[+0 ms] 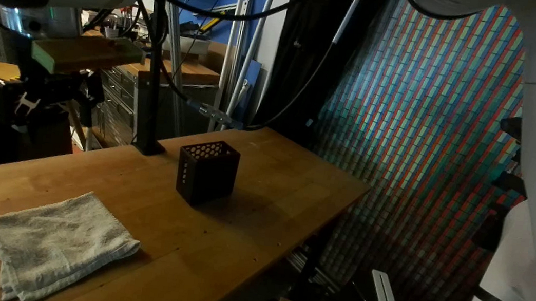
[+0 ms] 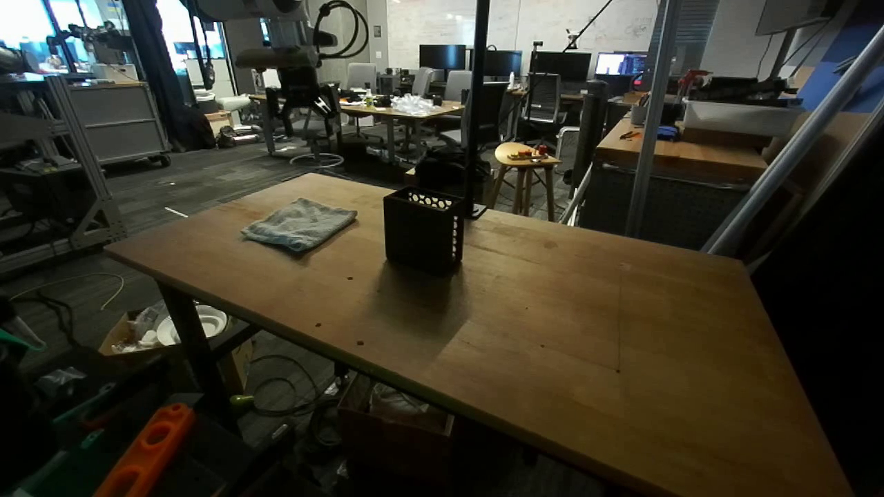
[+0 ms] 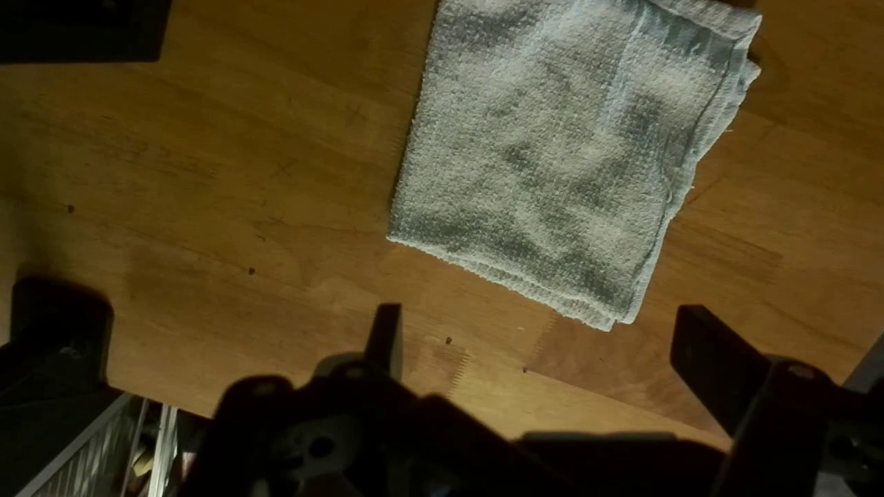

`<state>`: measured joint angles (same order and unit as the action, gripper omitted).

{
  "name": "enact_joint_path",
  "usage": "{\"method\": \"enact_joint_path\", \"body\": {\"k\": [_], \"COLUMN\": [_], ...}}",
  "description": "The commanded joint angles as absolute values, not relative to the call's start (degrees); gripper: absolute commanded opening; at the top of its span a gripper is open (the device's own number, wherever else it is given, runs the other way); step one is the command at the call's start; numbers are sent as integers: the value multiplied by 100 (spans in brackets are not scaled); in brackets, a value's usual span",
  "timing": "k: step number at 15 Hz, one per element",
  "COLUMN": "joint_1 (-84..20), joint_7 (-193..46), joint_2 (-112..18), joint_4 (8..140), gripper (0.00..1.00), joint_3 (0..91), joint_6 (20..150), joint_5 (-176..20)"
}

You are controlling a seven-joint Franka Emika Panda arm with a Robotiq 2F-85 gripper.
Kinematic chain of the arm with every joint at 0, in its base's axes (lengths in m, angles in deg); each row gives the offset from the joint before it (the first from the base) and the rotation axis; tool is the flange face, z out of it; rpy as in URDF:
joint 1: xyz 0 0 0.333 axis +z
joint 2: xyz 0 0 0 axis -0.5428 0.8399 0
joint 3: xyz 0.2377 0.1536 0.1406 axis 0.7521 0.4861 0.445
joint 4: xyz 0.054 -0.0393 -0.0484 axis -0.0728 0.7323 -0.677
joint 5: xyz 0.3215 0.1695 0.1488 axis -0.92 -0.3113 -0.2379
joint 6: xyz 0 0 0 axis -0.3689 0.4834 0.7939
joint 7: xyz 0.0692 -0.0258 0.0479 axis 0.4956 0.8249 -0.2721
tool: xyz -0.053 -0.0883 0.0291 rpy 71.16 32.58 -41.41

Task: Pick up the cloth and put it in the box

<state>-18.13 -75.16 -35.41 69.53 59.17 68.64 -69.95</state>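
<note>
Cloth, position: a folded, pale grey-blue cloth with a towelling texture (image 1: 59, 242) is laid flat on the brown wooden table (image 1: 257, 232). In both exterior views it is found to the left of a black, rectangular, open-topped box with perforated walls (image 1: 207, 179), and apart from it.
Box: stood upright on the table; its inner floor is hidden from view.
Gripper: the black two-fingered gripper (image 3: 539, 317) is seen at left in both exterior views, well above the tabletop. Its fingers (image 3: 711, 366) are spread wide and nothing is pinched. In the wrist view one cloth corner is framed between the fingertips, not contacted.
Stage: judged to be the approach; the cloth is not yet grasped.
Cloth, handling: expected to be light, soft and limp, not fragile, and unlikely to slip given the rough nap. Several layers are visible along the edges, so a shallow pinch may bring up only the top one.
Hold: the wrinkled middle is preferred, the fingertips being lowered nearly to the wood so that all layers are bunched together. If a corner is taken instead, a long tail should be expected.
Box mouth: judged narrower than the cloth as spread; a hanging edge could be caught on the rim.
</note>
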Motion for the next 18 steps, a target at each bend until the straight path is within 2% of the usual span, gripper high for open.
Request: {"method": "enact_joint_path", "body": {"k": [1,18], "joint_1": [-1678,-1454], "joint_7": [-7421,-7448], "joint_2": [-3248,-2141], "joint_4": [6887,7733], "gripper": [100,100], "joint_3": [5788,5749], "joint_6": [7222,9311], "joint_5": [-6937,-7082]}}
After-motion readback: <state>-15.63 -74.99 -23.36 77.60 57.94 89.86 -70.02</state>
